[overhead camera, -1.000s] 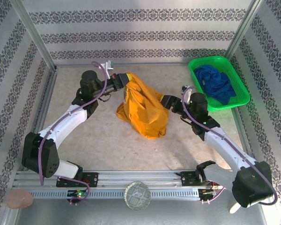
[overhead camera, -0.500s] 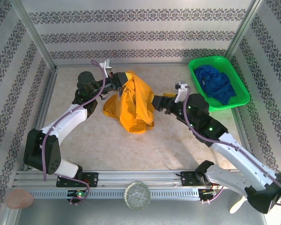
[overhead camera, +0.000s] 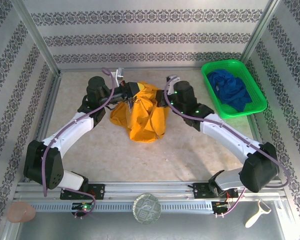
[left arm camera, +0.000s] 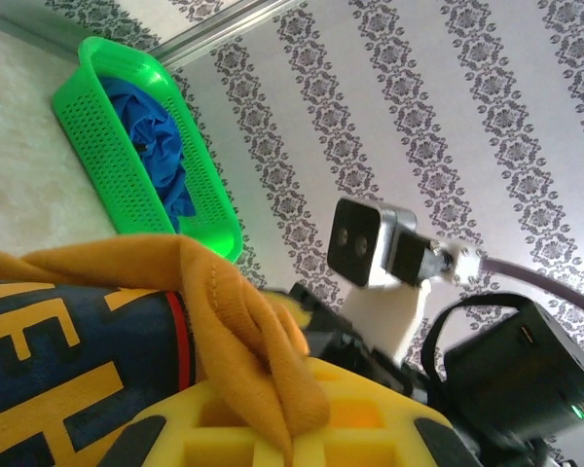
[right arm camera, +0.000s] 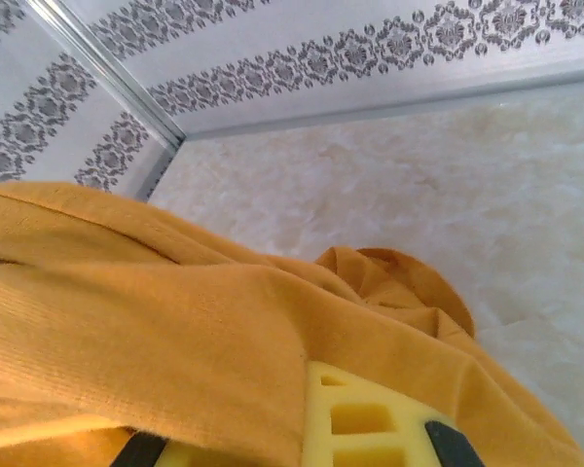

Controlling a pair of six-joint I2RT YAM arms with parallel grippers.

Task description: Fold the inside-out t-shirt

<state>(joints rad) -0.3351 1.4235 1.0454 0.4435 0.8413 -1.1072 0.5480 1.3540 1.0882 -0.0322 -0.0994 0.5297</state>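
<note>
Apparently mid-way through opening out the garment, two white robot arms reach toward the far side of a pale beige table. Between them sits the inside-out mustard-yellow soft cloth t-shirt, bunched into a rumpled heap just left of the table's centre, with its top lifted.

The left gripper is clamped tight on the heap's upper left edge. Its wrist camera shows a fold of yellow cloth pinched between the yellow foam fingers, beside a dark blue print with yellow lettering. The right gripper is at the upper right edge, jaws fully closed. Its wrist camera shows cloth draped over one yellow pad, so it seems to have hold of the t-shirt too.

A bright green perforated plastic basket stands at the far right, well apart, holding a crumpled dark blue garment.

To do this step well, the arms should probably draw apart evenly and slowly, both grips staying firm, so the cloth tightens between them rather than tearing free of one side. Keeping the shirt low would let the hanging part drag flat, and the right arm should stay clear of the basket.
</note>
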